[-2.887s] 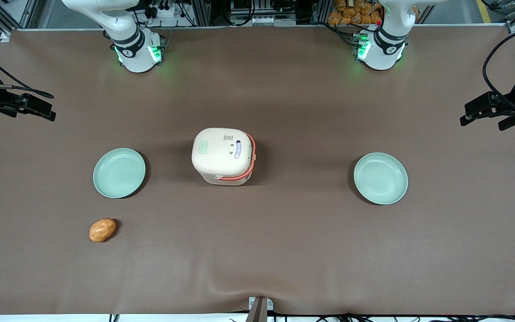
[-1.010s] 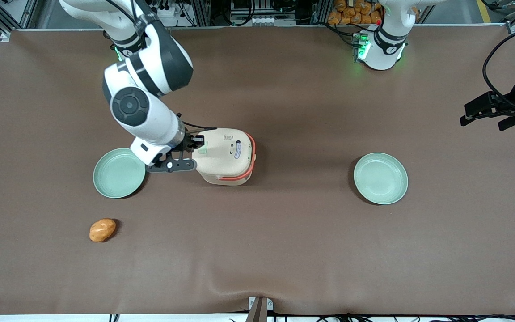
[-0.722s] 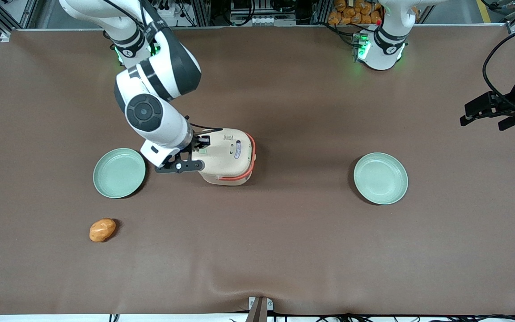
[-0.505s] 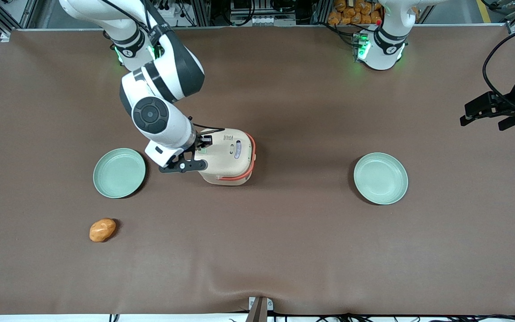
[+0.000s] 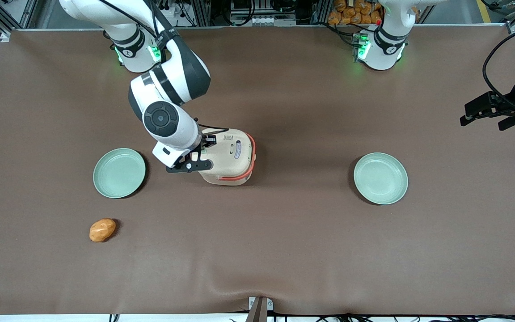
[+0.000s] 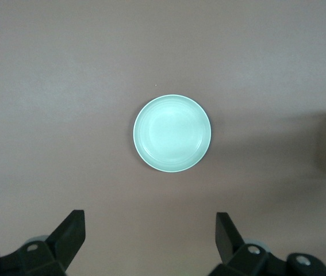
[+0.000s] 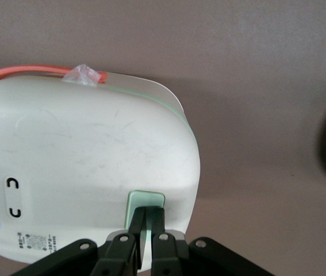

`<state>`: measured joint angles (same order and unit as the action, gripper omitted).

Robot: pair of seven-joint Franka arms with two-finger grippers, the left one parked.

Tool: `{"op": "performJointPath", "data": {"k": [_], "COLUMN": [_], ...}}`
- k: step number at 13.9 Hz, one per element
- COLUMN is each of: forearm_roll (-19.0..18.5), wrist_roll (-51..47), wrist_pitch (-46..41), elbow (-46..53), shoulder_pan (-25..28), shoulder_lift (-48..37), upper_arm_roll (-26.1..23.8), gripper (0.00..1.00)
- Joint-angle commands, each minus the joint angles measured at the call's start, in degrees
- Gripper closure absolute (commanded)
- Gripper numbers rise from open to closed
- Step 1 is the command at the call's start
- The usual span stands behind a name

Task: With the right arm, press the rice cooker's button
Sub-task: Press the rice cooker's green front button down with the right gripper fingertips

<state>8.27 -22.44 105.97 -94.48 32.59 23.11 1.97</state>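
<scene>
- Hovering right over the lid of the rice cooker [image 7: 88, 178], the gripper [image 7: 146, 221] has its two black fingers drawn nearly together, a thin slit between them, holding nothing; the tips sit on or just above the pale green button [image 7: 145, 202], and contact cannot be told for sure.
- The button is a small rounded rectangle set in the cream lid near the edge that faces the working arm's end of the table; the printed label and two dark marks lie farther along the lid toward the coral-orange handle band [image 5: 252, 154].
- The right arm [image 5: 168, 120] reaches from its base down over the cooker, its wrist covering that edge of the lid in the front view.
- The rice cooker [image 5: 228, 154] stands upright on the brown table [image 5: 284, 246], between two pale green plates [image 5: 119, 173] [image 5: 380, 178], each well apart from it.
- An orange-brown lump [image 5: 102, 229], perhaps bread or a potato, lies nearer the front camera than the plate at the working arm's end.
- Handling, as a judgement: the shell looks like stiff, smooth, fairly light plastic, so a slanted push could slide or tip the cooker on the mat; no grasp is wanted, only a straight downward press with the near-closed fingertips squarely on the button.
</scene>
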Motion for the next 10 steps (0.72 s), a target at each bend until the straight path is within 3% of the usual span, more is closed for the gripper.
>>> {"op": "performJointPath", "data": {"k": [1, 10], "forearm_roll": [0.5, 0.3], "wrist_roll": [0.3, 0.7], "wrist_pitch": [1.1, 3.9], "elbow": [-0.6, -1.4], "shoulder_pan": [0.6, 0.6], "shoulder_lift": [0.5, 2.1], "upper_arm_roll": [0.6, 0.6], "gripper": [0.89, 0.90]}}
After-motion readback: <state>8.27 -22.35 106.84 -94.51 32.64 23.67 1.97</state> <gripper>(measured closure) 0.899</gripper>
